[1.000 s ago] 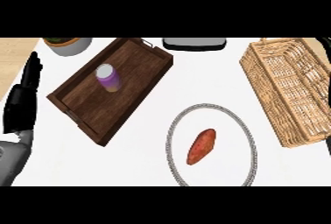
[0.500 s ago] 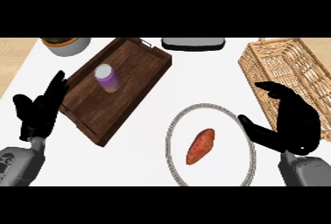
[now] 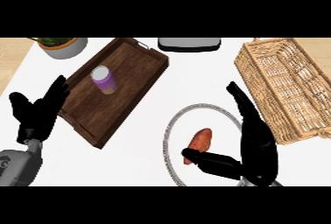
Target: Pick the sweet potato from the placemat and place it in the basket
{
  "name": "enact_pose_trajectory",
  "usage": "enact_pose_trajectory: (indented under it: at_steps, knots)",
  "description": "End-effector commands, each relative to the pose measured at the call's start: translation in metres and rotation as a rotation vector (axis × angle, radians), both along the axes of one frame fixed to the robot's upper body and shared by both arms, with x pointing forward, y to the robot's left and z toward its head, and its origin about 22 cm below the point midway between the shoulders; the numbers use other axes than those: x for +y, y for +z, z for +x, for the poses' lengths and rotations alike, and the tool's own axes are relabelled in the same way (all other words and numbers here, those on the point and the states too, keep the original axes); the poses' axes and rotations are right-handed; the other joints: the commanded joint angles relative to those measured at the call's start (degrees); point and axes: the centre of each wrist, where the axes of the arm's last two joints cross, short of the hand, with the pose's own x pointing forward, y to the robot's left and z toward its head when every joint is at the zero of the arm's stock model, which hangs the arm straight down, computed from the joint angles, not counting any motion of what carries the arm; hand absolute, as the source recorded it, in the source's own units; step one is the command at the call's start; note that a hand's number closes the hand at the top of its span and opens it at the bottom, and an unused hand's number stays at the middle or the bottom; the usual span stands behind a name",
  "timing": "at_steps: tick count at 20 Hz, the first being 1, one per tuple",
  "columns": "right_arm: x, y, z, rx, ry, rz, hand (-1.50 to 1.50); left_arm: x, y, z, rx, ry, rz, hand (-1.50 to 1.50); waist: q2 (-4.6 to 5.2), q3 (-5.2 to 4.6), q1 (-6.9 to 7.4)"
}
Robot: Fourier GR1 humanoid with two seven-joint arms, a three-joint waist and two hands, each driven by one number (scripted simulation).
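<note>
White counter [image 3: 194,87], woven basket [image 3: 284,87], oblong sweet potato [image 3: 199,140]

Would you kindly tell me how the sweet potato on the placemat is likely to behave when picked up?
The sweet potato looks solid, so probably stiff, not floppy. Its rounded, tapered shape may roll on the flat placemat if nudged. The open right hand beside it would likely grip best across its thicker middle.

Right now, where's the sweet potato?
Head view, lower right of centre: the sweet potato lies on the placemat, beside the right hand, left of the basket.
</note>
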Motion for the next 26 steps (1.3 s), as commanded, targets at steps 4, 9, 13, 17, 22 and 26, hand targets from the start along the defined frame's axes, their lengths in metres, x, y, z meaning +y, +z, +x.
enact_pose_trajectory:
  at_steps: [4,9,13,17,22,26]
  knots:
    - [-0.060,0.011,-0.019,0.296,-0.217,-0.344,-1.50,0.010,-0.002,-0.006,0.024,0.028,-0.022,0.00,-0.55,-0.45,-2.37]
    - [-0.100,0.056,-0.028,0.484,-0.404,-0.464,-1.50,0.013,-0.006,-0.013,0.007,0.045,-0.014,0.00,-0.43,-0.38,-2.25]
    - [-0.100,0.094,-0.057,0.631,-0.314,-0.572,-1.50,-0.001,0.002,-0.010,-0.001,0.020,-0.011,0.00,-0.18,-0.02,-1.08]
    - [-0.104,0.121,-0.072,0.702,-0.139,-0.622,-1.50,0.002,0.000,-0.001,0.000,0.017,-0.008,0.00,0.24,0.09,-0.87]
    - [-0.129,0.122,-0.099,0.704,-0.068,-0.545,-1.50,0.023,0.007,-0.006,0.007,0.023,-0.004,0.00,0.12,0.21,-0.88]
    - [-0.129,0.095,-0.116,0.673,-0.059,-0.451,-1.50,0.026,0.007,-0.005,-0.012,0.002,-0.029,0.00,0.17,0.21,-0.69]
